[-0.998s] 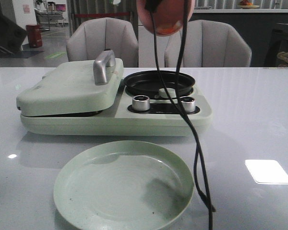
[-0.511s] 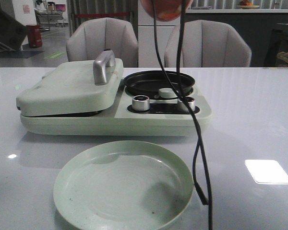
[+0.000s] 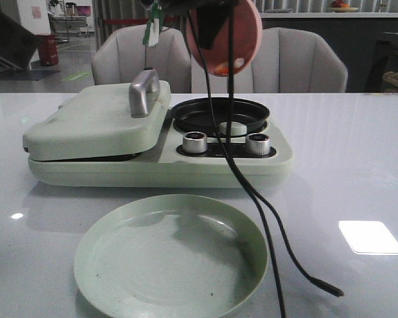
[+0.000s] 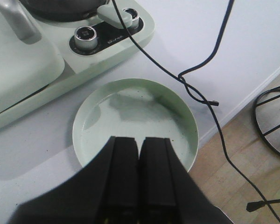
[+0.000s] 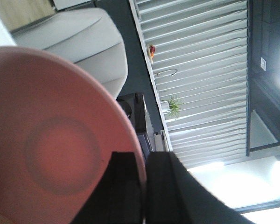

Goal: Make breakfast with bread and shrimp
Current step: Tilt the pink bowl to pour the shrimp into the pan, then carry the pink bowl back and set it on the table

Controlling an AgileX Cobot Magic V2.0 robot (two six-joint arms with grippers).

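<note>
My right gripper [image 5: 143, 154] is shut on the rim of a pink bowl [image 5: 51, 149]. In the front view the bowl [image 3: 224, 30] hangs tipped on its side, high above the black round pan [image 3: 220, 112] of the pale green cooker. A small orange and whitish shrimp [image 3: 231, 65] lies at the bowl's lowest inner edge. My left gripper [image 4: 140, 139] is shut and empty, above the near edge of the empty green plate [image 4: 130, 112]. The bread is hidden. The cooker's left lid [image 3: 99, 122] is closed.
The green plate [image 3: 86, 245] lies in front of the cooker. Two silver knobs [image 3: 195, 142] sit on the cooker's front. Black cables [image 3: 252, 192] hang from the right arm across the pan and trail over the table to the right of the plate. Grey chairs stand behind.
The pink bowl rose toward the top of the view, then came down a little and tipped further, so its inside and the shrimp show. The hanging cable's end swung right.
</note>
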